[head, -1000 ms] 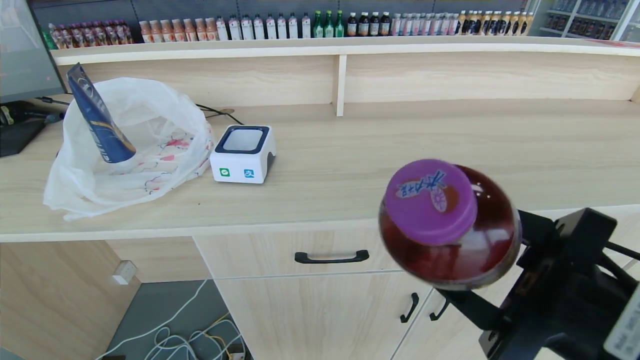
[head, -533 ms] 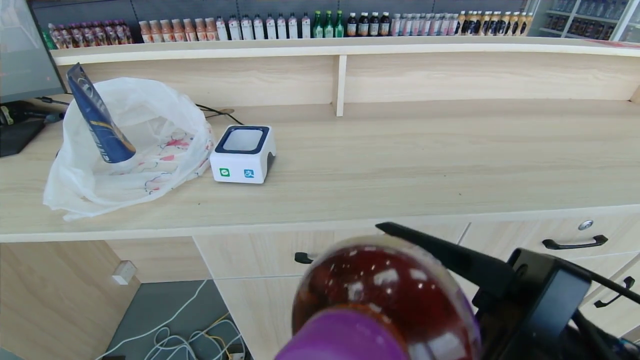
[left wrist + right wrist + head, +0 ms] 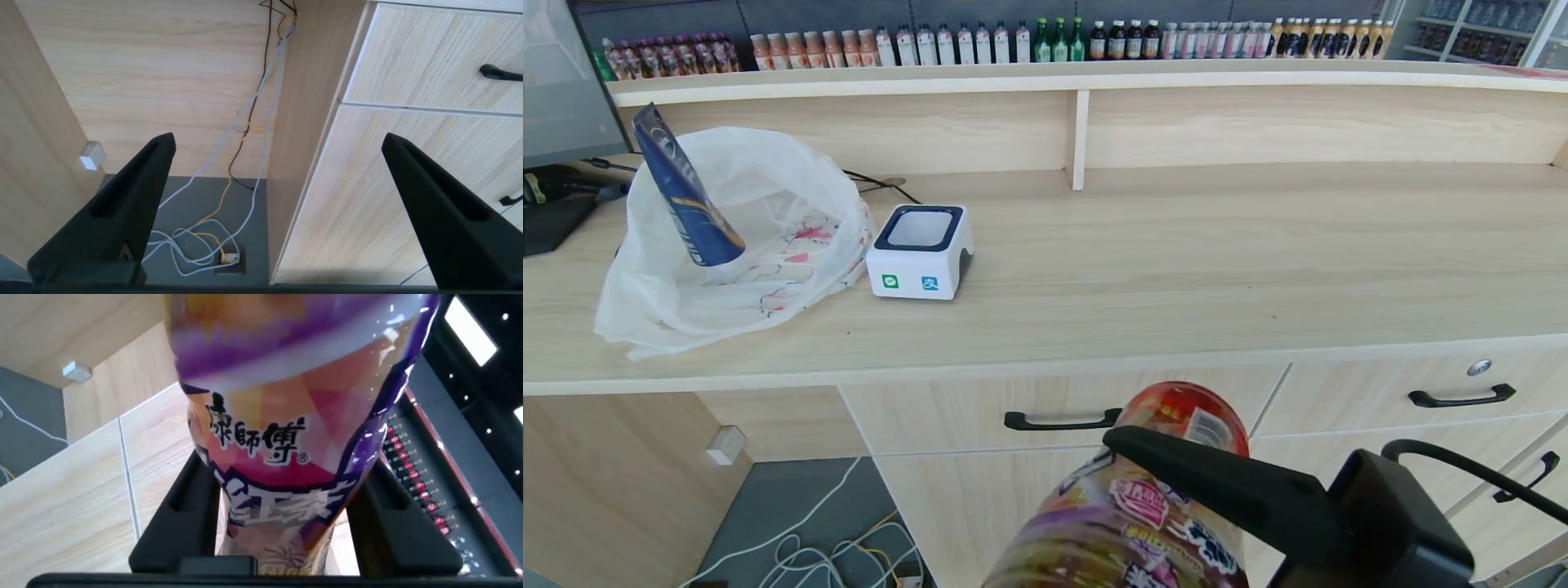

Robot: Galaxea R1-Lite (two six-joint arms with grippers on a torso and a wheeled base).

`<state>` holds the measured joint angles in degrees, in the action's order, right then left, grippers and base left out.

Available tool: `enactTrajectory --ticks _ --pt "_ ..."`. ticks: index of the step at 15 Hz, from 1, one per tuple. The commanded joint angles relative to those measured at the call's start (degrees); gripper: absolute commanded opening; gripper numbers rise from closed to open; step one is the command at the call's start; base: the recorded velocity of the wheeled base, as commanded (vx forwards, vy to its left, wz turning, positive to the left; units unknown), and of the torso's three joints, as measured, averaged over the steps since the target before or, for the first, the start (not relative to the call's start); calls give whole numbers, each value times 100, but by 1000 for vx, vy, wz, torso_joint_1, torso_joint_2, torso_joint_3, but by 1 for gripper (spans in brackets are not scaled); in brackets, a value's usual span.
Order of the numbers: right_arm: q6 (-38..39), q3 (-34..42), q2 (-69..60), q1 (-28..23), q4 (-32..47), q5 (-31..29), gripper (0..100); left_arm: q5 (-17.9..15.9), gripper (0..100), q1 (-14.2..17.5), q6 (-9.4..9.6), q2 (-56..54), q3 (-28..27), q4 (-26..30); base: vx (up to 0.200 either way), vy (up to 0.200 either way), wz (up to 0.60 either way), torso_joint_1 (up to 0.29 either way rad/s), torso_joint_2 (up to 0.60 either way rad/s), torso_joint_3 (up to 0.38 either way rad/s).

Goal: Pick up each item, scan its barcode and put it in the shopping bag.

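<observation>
Bottle (image 3: 1111,523) of red drink, glossy label wrapped round it, sits clamped across its body in the right gripper (image 3: 282,523), whose fingers press on either side of it. It hangs in front of the counter, a little above the height of its top, tilted with its base up and away towards the counter. That hold looks risky: a smooth, round, liquid-heavy body held off upright could slide through the fingers if the arm swings fast. Moving in from here, the base could clip the counter edge unless the arm lifts clear first. A small white patch near the base may be the barcode, though it is too small to tell; if it faces away from the scanner (image 3: 920,249) window, the scan would fail. The scanner stands just beside the bag (image 3: 792,188), so a wide sweep could knock it. The bag is limp white plastic, slumped on the counter with its mouth open towards the scanner; a blue pouch (image 3: 682,196) leans upright inside it. A heavy bottle let go too high could tip the pouch or drag the thin plastic aside. The left gripper (image 3: 278,140) hangs spread wide and empty beside the cabinet, above floor cables (image 3: 204,237)
</observation>
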<state>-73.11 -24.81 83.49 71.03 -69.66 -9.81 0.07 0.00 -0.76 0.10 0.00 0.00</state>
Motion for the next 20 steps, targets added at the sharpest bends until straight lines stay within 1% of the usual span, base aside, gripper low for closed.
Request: enactTrajectory --ticks 1,7,11,13,17,20 --pt "-107 -33 -9 -2 5 76 0 1 100 9 -4 -1 0 0 0 0 0 0 0 0" --pt "-1259 -138 -9 -2 -4 384 0 1 100 9 -4 -1 0 0 0 0 0 0 0 0" --pt "-2366 -279 9 7 -22 480 0 1 100 0 -4 -1 0 0 0 0 0 0 0 0" --pt "-2753 -305 -9 51 -30 489 0 1 100 0 -4 8 0 0 0 0 0 0 0 0" --pt "-2841 -279 -61 51 -57 586 0 1 100 0 -4 -1 0 0 0 0 0 0 0 0" --pt "-3122 -297 -61 51 -57 630 0 1 100 9 -4 -1 0 0 0 0 0 0 0 0"
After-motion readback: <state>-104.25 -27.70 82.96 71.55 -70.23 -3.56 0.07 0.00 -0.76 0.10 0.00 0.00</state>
